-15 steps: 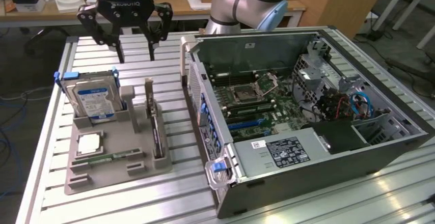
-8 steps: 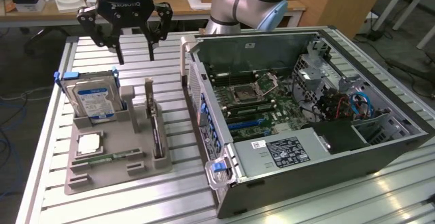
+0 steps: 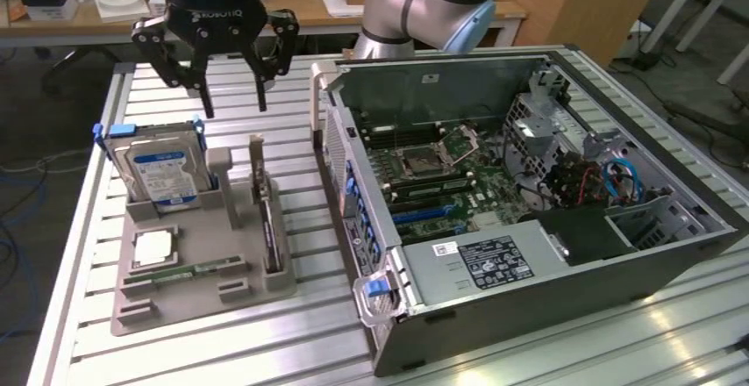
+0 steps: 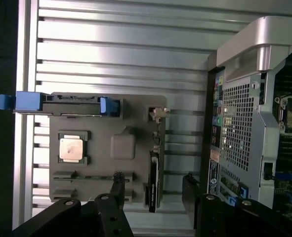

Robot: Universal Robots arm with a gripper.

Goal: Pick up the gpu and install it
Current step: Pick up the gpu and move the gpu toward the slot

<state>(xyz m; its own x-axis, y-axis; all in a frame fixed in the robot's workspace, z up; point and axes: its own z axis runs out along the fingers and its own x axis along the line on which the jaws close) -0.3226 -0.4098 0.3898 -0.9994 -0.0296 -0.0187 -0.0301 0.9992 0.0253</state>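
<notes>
- My black two-fingered pincer (image 3: 235, 105) hangs wide open and empty above the far end of the grey moulded parts tray (image 3: 188, 303).
- Step in hand, as I judge it: the approach for the pick, with nothing grasped yet.
- The gpu (image 3: 268, 215), a thin flat black card with a silvery end bracket, stands on edge in a tray slot, near the blue-labelled silver hard drive (image 3: 164, 174).
- Grasping it calls for a finger on either side of that thin upper edge.
- Beyond the tray, on the ribbed aluminium surface (image 3: 82, 228), the open grey computer case (image 3: 527, 184) shows its motherboard.
</notes>
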